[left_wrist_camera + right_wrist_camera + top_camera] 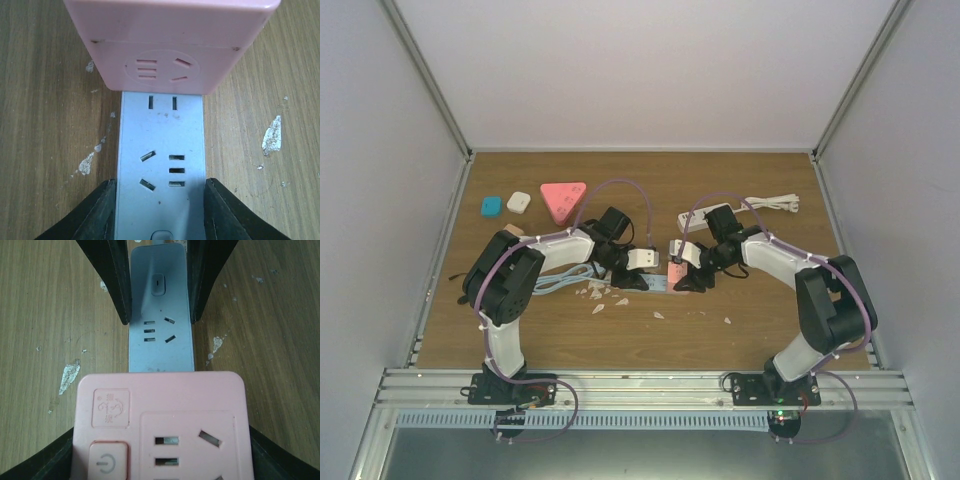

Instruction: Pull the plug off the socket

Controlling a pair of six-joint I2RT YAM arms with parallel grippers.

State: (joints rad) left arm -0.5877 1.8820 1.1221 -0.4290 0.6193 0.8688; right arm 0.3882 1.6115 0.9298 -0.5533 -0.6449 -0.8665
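Note:
A pale blue socket strip (162,145) lies flat on the wooden table. A pink plug block (160,425) with a power button and outlets of its own sits pushed into the strip's end. My left gripper (161,210) is shut on the strip, with its black fingers (105,212) pressed flush on both long sides. My right gripper (161,455) has closed on the pink plug, whose sides its fingers (60,457) border. In the top view the two grippers (642,278) (690,280) face each other at the table's middle.
A pink triangular block (563,197), a small white box (519,202) and a small blue box (491,206) stand at the back left. A white power strip with its cable (760,205) lies back right. A pale cable (560,280) trails left. White flecks (598,307) dot the wood.

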